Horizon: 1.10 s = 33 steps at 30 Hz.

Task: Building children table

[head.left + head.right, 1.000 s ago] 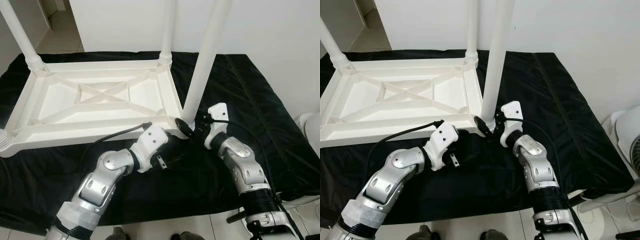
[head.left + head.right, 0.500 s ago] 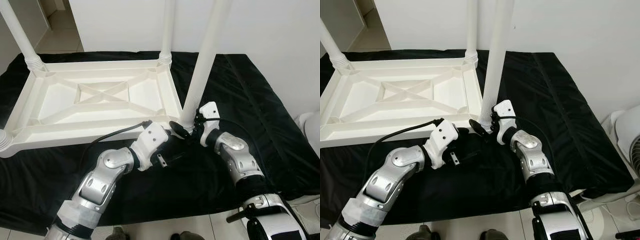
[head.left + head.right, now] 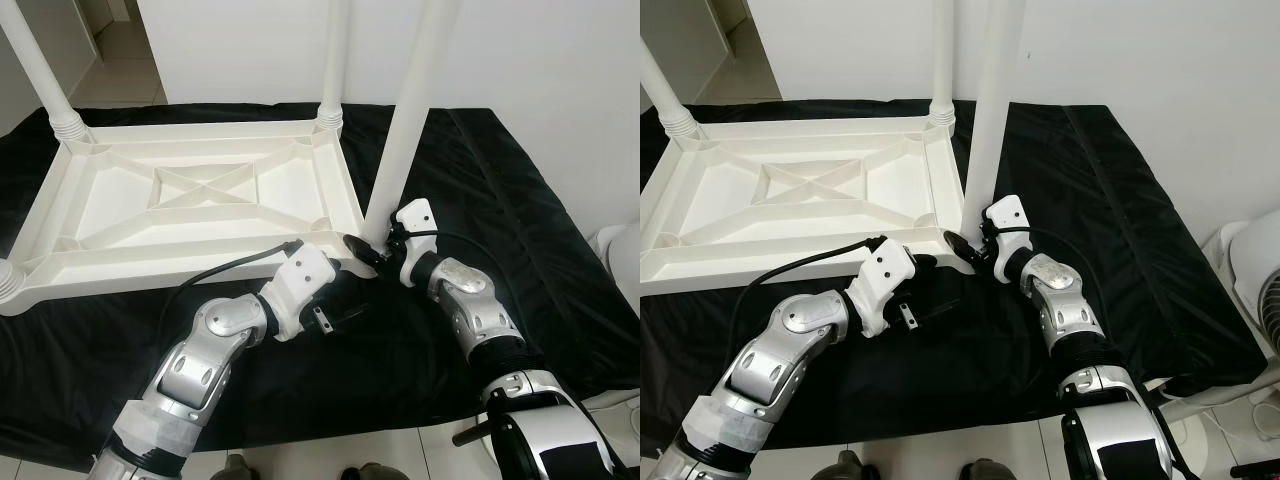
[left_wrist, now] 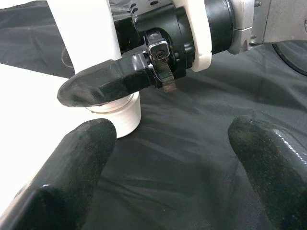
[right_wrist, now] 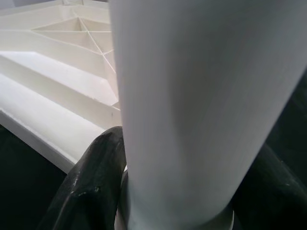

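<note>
The upturned table top (image 3: 200,205) lies on the black cloth (image 3: 520,200), and the right gripper (image 3: 372,252) has its fingers closed around the base of the near right leg (image 3: 405,120), probably fitting it, while the left gripper (image 3: 335,310) waits beside, fingers spread and empty; next it likely needs a firm seating of this leg.

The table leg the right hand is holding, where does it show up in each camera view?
Left eye view: table leg rises right of centre, at the tabletop's near right corner.
Right eye view: the leg stands just right of centre.
Left wrist view: its white base sits behind the right hand's finger.
Right wrist view: the leg is large and close.
Shared landmark: the black cloth.
</note>
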Motion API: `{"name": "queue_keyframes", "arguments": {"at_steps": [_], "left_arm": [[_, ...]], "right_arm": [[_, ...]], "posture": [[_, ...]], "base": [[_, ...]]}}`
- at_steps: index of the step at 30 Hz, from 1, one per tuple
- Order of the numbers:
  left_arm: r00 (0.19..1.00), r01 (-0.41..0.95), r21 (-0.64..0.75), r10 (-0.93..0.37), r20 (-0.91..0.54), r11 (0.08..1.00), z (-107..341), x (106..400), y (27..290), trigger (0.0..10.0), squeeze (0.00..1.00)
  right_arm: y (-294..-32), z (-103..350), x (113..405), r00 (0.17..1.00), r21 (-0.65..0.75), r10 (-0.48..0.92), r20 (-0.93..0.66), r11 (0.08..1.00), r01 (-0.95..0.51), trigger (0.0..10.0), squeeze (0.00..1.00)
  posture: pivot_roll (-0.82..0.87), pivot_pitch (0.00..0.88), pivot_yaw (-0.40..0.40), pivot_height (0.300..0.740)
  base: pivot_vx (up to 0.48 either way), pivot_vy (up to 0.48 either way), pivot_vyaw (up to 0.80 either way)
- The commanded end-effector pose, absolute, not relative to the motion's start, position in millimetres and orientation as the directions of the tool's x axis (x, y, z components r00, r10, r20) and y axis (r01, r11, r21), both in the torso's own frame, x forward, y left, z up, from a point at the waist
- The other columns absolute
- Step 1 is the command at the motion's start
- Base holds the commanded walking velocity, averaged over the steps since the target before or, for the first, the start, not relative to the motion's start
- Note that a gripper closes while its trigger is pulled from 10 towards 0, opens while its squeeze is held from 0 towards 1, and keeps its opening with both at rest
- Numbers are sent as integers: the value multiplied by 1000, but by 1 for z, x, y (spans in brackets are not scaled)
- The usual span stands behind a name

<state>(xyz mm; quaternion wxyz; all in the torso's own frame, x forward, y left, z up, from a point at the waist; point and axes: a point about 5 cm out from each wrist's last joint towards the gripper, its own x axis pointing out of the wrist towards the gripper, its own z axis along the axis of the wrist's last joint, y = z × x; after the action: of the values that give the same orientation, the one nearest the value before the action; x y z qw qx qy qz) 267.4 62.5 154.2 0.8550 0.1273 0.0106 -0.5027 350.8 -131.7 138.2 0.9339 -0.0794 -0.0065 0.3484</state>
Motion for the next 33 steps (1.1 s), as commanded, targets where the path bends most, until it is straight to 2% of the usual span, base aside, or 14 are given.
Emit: {"name": "queue_keyframes", "arguments": {"at_steps": [1, 5, 7, 10, 13, 16, 18, 22, 31, 32, 33], "left_arm": [[527, 843, 213, -837, -147, 494, 154, 269, 64, 10000, 0], [528, 843, 212, -837, -147, 494, 154, 269, 64, 10000, 0], [526, 844, 210, -838, -147, 493, 153, 268, 63, 10000, 0], [525, 845, 208, -838, -147, 493, 153, 268, 63, 10000, 0], [523, 847, 206, -840, -148, 491, 152, 267, 62, 10000, 0], [521, 848, 205, -840, -149, 489, 152, 267, 62, 10000, 0], [521, 848, 205, -841, -149, 489, 151, 266, 62, 10000, 0], [518, 850, 201, -842, -150, 487, 151, 266, 62, 10000, 0], [517, 850, 207, -842, -155, 484, 151, 266, 63, 10000, 0], [518, 849, 208, -841, -154, 485, 151, 266, 63, 10000, 0], [519, 849, 209, -841, -154, 486, 151, 266, 63, 10000, 0]], "right_arm": [[-131, 122, 344, 768, -78, 635, -79, 765, -640, 10000, 0], [-129, 123, 342, 792, -68, 607, -57, 789, -610, 10000, 0], [-125, 125, 340, 844, -42, 536, -27, 843, -537, 10000, 0], [-124, 126, 338, 874, -28, 485, -15, 874, -485, 10000, 0], [-123, 122, 333, 971, 25, 238, -35, 971, -238, 10000, 0], [-122, 119, 322, 998, 24, 27, -51, 999, -26, 10000, 0], [-119, 118, 319, 998, 44, -7, -59, 999, 9, 10000, 0], [-102, 123, 311, 999, 103, 28, -35, 994, -24, 10000, 0], [-101, 126, 307, 998, 79, 54, -26, 995, -52, 10000, 0], [-101, 127, 307, 998, 83, 56, -21, 995, -54, 10000, 341], [-101, 128, 307, 998, 85, 60, -13, 995, -59, 10000, 1000]], "posture": [[-59, 46, -3, 740], [-61, 48, -4, 740], [-64, 48, -10, 740], [-64, 49, -11, 740], [-66, 45, -15, 740], [-66, 45, -15, 740], [-65, 43, -16, 740], [-69, 42, -10, 740], [-67, 38, -12, 740], [-67, 38, -12, 740], [-67, 38, -12, 740]], "base": [[0, 0, 0], [0, 0, 0], [0, 0, 0], [0, 0, 0], [0, 0, 0], [0, 0, 0], [0, 0, 0], [0, 0, 0], [0, 0, 0], [0, 0, 0], [0, 0, 0]]}}
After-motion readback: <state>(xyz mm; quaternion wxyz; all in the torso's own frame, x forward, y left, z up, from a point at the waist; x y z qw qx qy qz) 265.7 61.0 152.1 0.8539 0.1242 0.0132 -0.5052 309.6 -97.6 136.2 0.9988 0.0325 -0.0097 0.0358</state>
